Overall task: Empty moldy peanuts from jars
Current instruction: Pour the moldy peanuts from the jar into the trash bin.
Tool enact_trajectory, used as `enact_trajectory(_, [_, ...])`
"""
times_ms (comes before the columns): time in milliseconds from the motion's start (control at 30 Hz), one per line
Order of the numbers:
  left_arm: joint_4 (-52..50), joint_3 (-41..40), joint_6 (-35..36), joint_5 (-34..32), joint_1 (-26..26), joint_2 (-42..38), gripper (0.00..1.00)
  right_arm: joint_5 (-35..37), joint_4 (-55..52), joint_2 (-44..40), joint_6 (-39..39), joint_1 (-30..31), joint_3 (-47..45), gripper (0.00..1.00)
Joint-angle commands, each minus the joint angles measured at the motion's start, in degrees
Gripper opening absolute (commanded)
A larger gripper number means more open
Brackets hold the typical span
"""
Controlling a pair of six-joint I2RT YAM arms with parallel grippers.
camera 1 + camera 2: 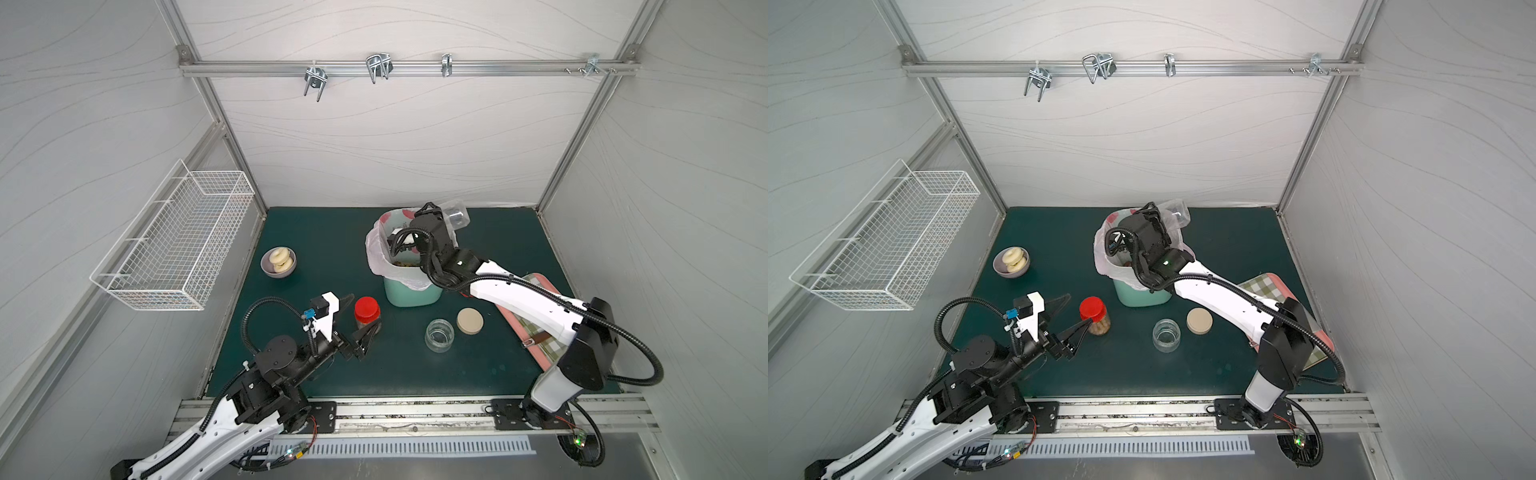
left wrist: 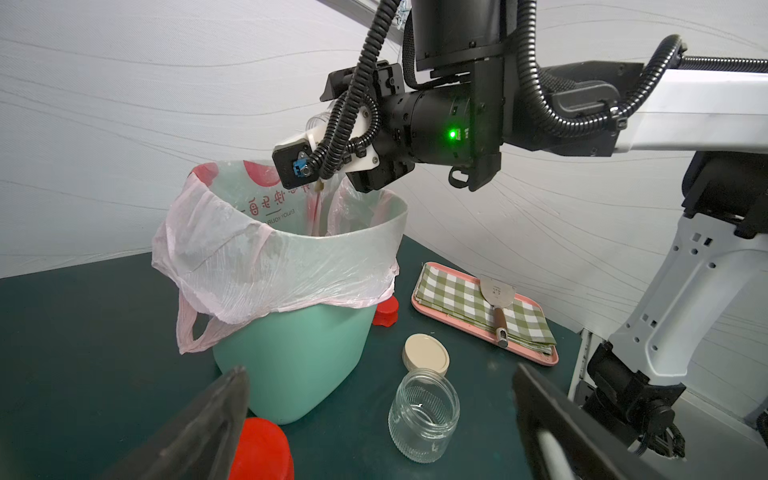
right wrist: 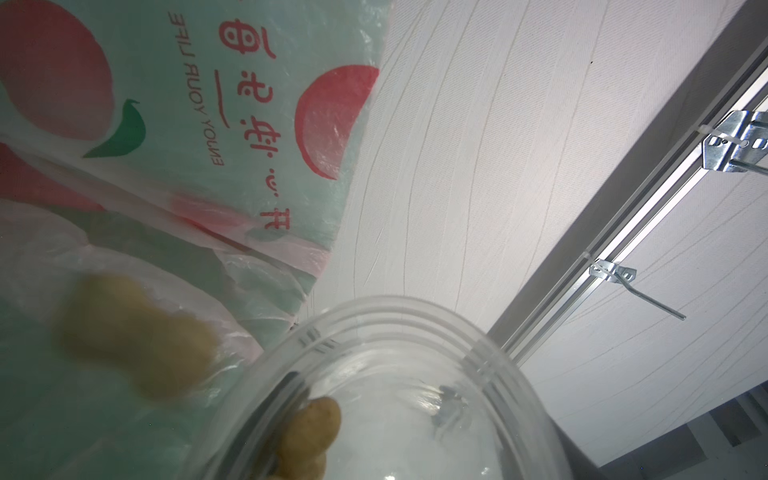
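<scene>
**Top views.** The right gripper (image 1: pixel 436 211) is clamped on a clear jar (image 1: pixel 456 216), tipped on its side above the bin (image 1: pixel 411 293). The wrist hides most of its fingers. Peanuts (image 1: pixel 405 262) lie in the bin's bag (image 1: pixel 376 249), partly covered by the arm. The left gripper (image 1: pixel 1079 308) stands wide apart beside a red-lidded jar (image 1: pixel 1094 311) with peanuts inside. One fingertip overlaps the jar, and whether it touches cannot be told. A squat jar (image 1: pixel 439 334) stands empty on the mat (image 1: pixel 324 232), with its beige lid (image 1: pixel 470 321) just beside it. The right arm covers most of the tray (image 1: pixel 510 321).

**Left wrist.** Both left fingers are cut off at the frame edge. The red-lidded jar shows only its lid, partly behind one finger. A loose red lid (image 2: pixel 386 311) peeks out from behind the bin, half hidden. Only a sliver of the clear jar shows past the right wrist. A small tan blur hangs under it, above the bag.

**Right wrist.** The clear jar's mouth is cut off at the frame edge. One peanut sits inside the jar at the rim. Another, blurred, is outside the jar against the bag. The fingers show only in part, dark at the jar's sides.
</scene>
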Motion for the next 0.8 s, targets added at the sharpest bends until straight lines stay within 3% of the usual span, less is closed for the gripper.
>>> enact_trajectory(0, [1.20,0.39,0.64,-0.54,0.16,-1.02,0.99,3.00,2.22,0.52,-3.54,0.35,-0.72,0.00])
enact_trajectory(767, [0.76,0.28,0.76,-1.11,0.16,-1.62,0.99,4.43,2.25,1.24,-7.23,0.53,-1.54,0.00])
